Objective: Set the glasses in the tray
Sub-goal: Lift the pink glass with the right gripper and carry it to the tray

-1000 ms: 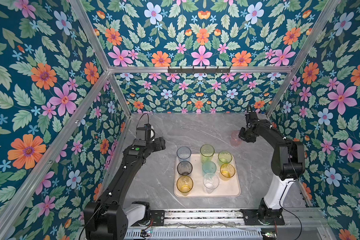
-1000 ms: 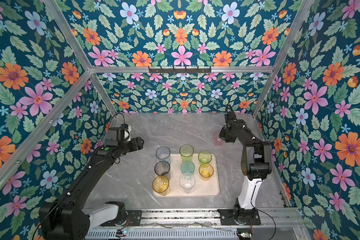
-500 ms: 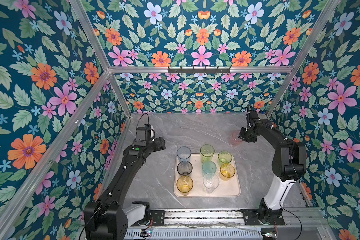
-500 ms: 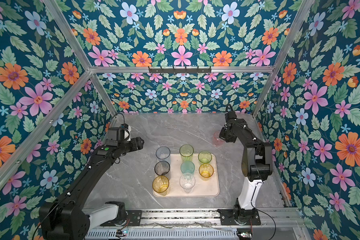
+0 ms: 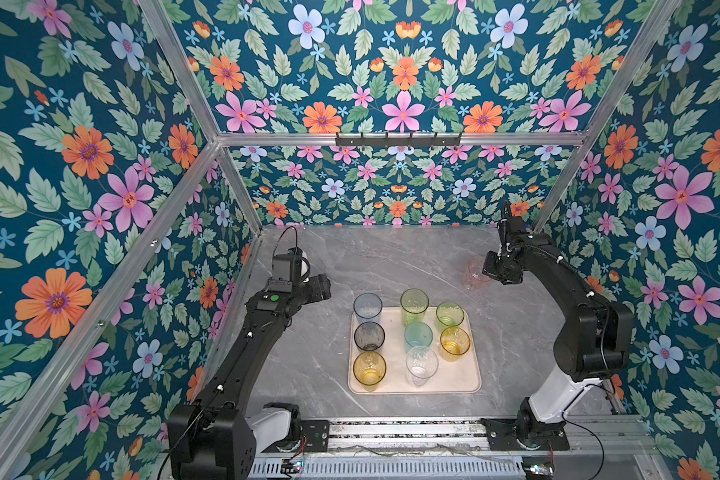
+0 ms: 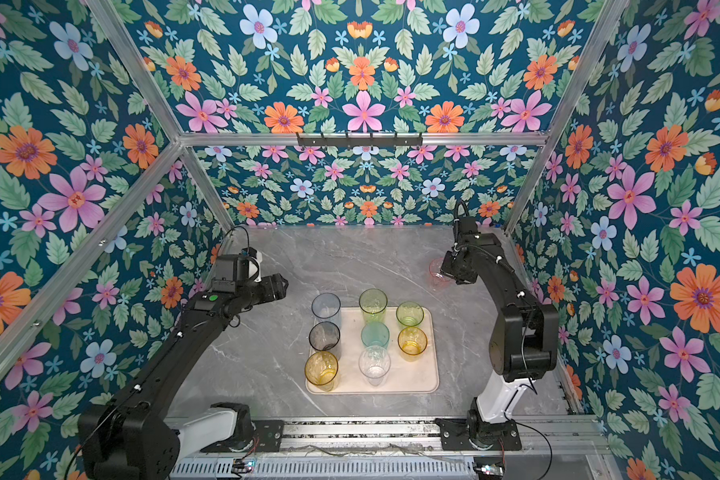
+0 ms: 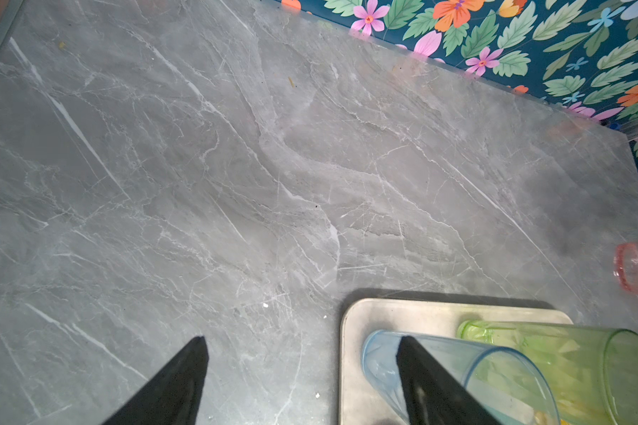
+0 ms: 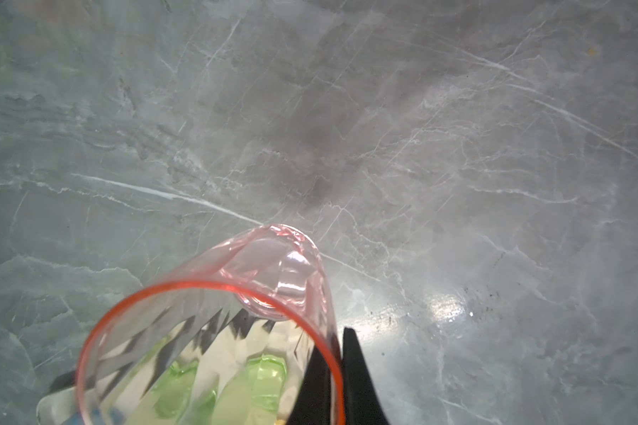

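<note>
Right gripper (image 8: 337,364) pinches pink glass (image 8: 233,312) rim; glass partly cropped.

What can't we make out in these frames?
- Right tool: in both top views its own wrist hides the fingertips; only the right wrist view shows it pinching the rim of the pink translucent tumbler.
- Pink tumbler's base: on the grey marble tabletop or lifted, no view settles it.
- Flat beige tray: cut by the frame edge in the left wrist view.
- Left tool: one finger overlaps the tall blue translucent tumbler there; contact unclear.
</note>
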Controlling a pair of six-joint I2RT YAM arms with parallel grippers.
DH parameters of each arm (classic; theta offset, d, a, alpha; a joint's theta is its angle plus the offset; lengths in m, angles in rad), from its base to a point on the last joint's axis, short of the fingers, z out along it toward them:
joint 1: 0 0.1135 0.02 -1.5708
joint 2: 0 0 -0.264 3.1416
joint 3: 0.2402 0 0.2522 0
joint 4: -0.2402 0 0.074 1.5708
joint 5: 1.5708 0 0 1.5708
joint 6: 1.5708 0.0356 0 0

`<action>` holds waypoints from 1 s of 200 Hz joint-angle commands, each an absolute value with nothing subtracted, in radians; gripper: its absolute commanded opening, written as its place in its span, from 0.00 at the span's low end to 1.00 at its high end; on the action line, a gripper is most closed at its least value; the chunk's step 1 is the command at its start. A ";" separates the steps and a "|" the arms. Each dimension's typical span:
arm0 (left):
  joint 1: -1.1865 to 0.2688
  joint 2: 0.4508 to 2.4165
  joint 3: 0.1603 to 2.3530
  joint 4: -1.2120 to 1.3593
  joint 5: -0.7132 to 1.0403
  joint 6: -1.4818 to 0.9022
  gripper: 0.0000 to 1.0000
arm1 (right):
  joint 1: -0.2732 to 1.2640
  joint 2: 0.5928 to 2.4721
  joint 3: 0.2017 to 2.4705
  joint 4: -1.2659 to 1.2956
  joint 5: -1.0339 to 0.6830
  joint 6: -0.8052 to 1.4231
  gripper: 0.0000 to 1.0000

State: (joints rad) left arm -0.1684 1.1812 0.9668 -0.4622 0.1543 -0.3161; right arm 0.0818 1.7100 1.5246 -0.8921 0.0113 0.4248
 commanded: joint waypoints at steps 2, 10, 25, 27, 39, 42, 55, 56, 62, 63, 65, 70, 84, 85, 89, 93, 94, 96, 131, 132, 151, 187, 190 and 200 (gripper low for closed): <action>-0.167 1.177 0.966 -0.459 0.155 -0.313 0.83 | 0.099 1.669 1.520 -0.969 0.037 0.418 0.00; -0.167 1.177 0.966 -0.458 0.156 -0.314 0.83 | 0.107 1.667 1.519 -0.989 0.039 0.418 0.00; -0.167 1.178 0.966 -0.457 0.156 -0.315 0.83 | 0.123 1.610 1.515 -1.024 0.051 0.418 0.00; -0.166 1.178 0.966 -0.457 0.157 -0.315 0.83 | 0.126 1.606 1.514 -1.029 0.053 0.419 0.00; -0.167 1.176 0.966 -0.457 0.158 -0.315 0.83 | 0.140 1.576 1.507 -1.046 0.054 0.419 0.00; -0.167 1.175 0.966 -0.457 0.157 -0.314 0.83 | 0.140 1.568 1.505 -1.051 0.054 0.419 0.00; -0.167 1.175 0.966 -0.457 0.159 -0.315 0.83 | 0.151 1.531 1.498 -1.067 0.055 0.419 0.00; -0.167 1.176 0.966 -0.457 0.159 -0.315 0.83 | 0.151 1.527 1.497 -1.070 0.055 0.419 0.00; -0.167 1.175 0.966 -0.457 0.159 -0.314 0.83 | 0.154 1.508 1.493 -1.078 0.050 0.419 0.00; -0.167 1.176 0.966 -0.457 0.159 -0.314 0.83 | 0.155 1.505 1.492 -1.078 0.049 0.419 0.00; -0.167 1.175 0.966 -0.457 0.159 -0.314 0.83 | 0.156 1.499 1.491 -1.081 0.046 0.420 0.00; -0.167 1.175 0.966 -0.458 0.160 -0.315 0.83 | 0.158 1.482 1.486 -1.085 0.039 0.420 0.00; -0.167 1.174 0.966 -0.457 0.159 -0.314 0.83 | 0.165 1.437 1.470 -1.095 0.013 0.421 0.00; -0.167 1.174 0.966 -0.457 0.159 -0.314 0.83 | 0.165 1.435 1.470 -1.096 0.010 0.420 0.00; -0.167 1.174 0.966 -0.457 0.159 -0.314 0.83 | 0.167 1.423 1.465 -1.099 0.003 0.422 0.00; -0.167 1.174 0.966 -0.457 0.157 -0.314 0.83 | 0.170 1.411 1.461 -1.101 -0.002 0.421 0.00; -0.167 1.174 0.966 -0.457 0.158 -0.314 0.83 | 0.171 1.408 1.460 -1.103 -0.003 0.422 0.00; -0.167 1.174 0.965 -0.457 0.157 -0.314 0.83 | 0.172 1.403 1.459 -1.105 -0.005 0.422 0.00; -0.167 1.178 0.967 -0.457 0.157 -0.315 0.83 | 0.189 1.319 1.433 -1.161 -0.040 0.428 0.00; -0.167 1.178 0.967 -0.457 0.157 -0.315 0.83 | 0.190 1.317 1.431 -1.161 -0.042 0.430 0.00; -0.167 1.178 0.967 -0.458 0.155 -0.315 0.84 | 0.198 1.256 1.398 -1.163 -0.080 0.440 0.00; -0.167 1.184 0.967 -0.457 0.153 -0.315 0.84 | 0.217 1.166 1.355 -1.209 -0.104 0.442 0.00; -0.167 1.184 0.968 -0.457 0.152 -0.315 0.84 | 0.218 1.158 1.351 -1.212 -0.106 0.444 0.00; -0.167 1.186 0.968 -0.457 0.151 -0.315 0.83 | 0.224 1.130 1.337 -1.226 -0.108 0.451 0.00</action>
